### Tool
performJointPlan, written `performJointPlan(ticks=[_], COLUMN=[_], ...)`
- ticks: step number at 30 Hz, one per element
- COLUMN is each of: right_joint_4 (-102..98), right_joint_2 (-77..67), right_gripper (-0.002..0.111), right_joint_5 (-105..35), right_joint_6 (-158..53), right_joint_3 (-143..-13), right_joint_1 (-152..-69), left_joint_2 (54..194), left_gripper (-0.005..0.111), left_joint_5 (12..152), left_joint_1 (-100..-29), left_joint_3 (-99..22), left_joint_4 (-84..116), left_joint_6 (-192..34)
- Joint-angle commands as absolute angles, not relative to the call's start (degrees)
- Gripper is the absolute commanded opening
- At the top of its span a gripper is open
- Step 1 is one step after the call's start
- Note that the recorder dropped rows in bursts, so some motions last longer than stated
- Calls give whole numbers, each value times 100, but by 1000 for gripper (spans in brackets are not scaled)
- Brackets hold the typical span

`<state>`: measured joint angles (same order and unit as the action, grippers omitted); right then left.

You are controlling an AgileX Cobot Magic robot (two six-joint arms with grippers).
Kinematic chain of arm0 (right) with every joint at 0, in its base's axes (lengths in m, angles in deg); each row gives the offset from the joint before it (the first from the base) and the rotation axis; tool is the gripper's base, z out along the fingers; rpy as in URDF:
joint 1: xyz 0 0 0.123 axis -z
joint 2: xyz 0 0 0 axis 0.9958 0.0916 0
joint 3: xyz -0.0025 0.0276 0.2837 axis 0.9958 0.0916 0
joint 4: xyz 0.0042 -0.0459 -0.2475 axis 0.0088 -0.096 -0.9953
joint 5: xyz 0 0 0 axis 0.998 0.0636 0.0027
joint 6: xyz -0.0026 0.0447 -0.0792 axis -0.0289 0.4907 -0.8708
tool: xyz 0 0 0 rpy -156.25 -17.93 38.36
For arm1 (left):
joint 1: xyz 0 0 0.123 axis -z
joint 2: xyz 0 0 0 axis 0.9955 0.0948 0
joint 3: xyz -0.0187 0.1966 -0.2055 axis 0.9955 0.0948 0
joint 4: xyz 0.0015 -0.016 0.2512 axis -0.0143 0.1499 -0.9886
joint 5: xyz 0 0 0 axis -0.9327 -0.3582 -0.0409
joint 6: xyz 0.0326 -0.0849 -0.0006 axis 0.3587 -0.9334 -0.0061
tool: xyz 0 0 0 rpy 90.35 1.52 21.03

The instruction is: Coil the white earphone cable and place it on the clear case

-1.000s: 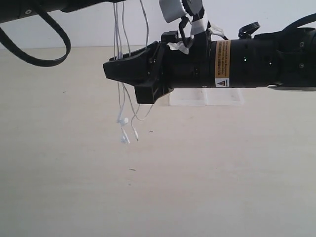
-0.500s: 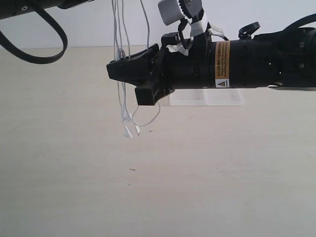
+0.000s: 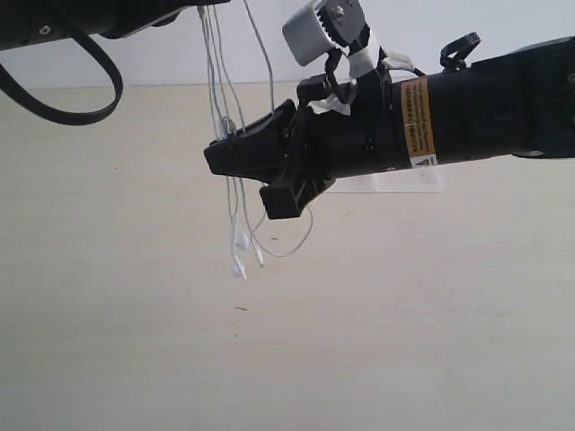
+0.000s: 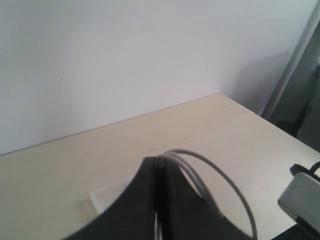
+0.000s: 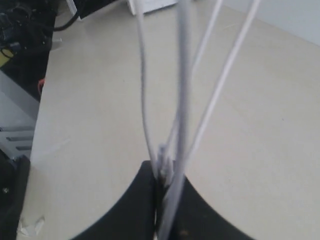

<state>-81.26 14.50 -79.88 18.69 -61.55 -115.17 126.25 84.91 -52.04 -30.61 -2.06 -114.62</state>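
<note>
The white earphone cable (image 3: 218, 81) hangs in several strands from the top of the exterior view, its earbuds (image 3: 239, 264) dangling just above the table. My right gripper (image 3: 218, 158) reaches in from the right, and its jaws are shut on the strands (image 5: 183, 80) partway down. A small loop (image 3: 301, 244) sags under it. Higher up, my left gripper (image 4: 159, 163) is shut on the cable, with loops (image 4: 220, 176) arching out of its tip. The clear case (image 3: 409, 182) lies flat on the table behind the right arm; one corner of the case (image 4: 106, 198) shows beside the left jaws.
A thick black hose (image 3: 94, 85) loops down from the left arm at the upper left. The beige table (image 3: 377, 341) meets a white wall at the back. In the right wrist view, dark clutter (image 5: 20, 35) lies beyond the table's edge.
The right gripper has closed on the hanging strands and dipped lower, tilting down. The earbuds now hang lower and a loop has formed under the gripper. The left gripper stays shut.
</note>
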Motion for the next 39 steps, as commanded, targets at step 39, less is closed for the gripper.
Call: performJointPlan(ticks=[39], right_joint_4=[-10156], right_joint_2=[73], right_gripper=[0], right_joint_5=[-6714], right_joint_6=[4010], right_joint_3=[-6182], right_joint_1=[-11535], left_joint_2=[12898], left_gripper=[0], left_joint_5=[6520], left_joint_1=[-5181], left_joint_3=[-3103], left_joint_4=[1145], left_joint_6=[-9674])
